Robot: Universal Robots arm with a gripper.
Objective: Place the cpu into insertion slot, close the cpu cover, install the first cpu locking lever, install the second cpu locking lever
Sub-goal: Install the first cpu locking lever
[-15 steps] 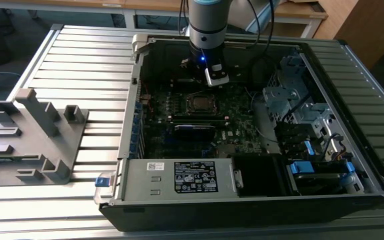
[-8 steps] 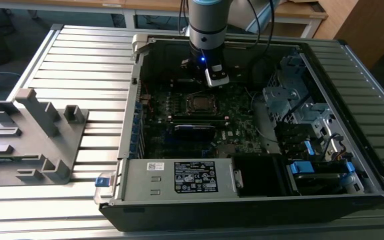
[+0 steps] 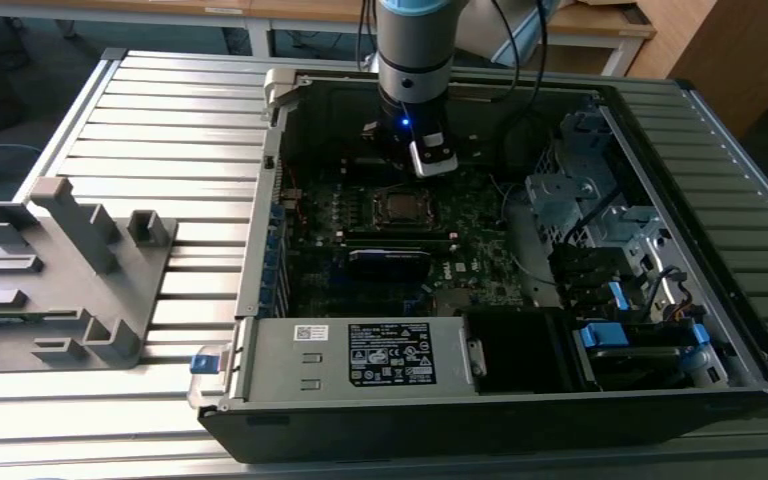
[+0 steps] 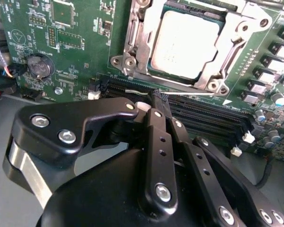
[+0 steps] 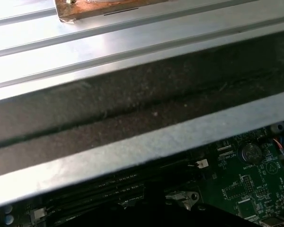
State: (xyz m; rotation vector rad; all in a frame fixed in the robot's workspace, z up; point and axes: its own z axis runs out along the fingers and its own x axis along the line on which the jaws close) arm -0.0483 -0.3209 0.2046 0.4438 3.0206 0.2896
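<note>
The cpu (image 4: 184,45) lies flat in the insertion slot (image 3: 402,205), its dull silver face up. The cpu cover (image 4: 136,42), a silvery frame, lies down over it with the chip showing through its window. A thin wire locking lever (image 4: 191,93) runs along the socket's edge beside the memory slots. My gripper (image 4: 159,96) is shut, its black fingertips meeting right at this lever. I cannot tell whether they pinch the wire or only touch it. In the exterior view the gripper (image 3: 427,165) hangs inside the open computer case, just behind the socket.
A grey power-supply box (image 3: 357,355) with a white label fills the case's front. A black card (image 3: 387,262) stands near the socket, and drive cages (image 3: 584,200) sit at the exterior view's right. A grey fixture (image 3: 64,270) stands on the slatted table. A coin cell (image 4: 39,66) sits on the board.
</note>
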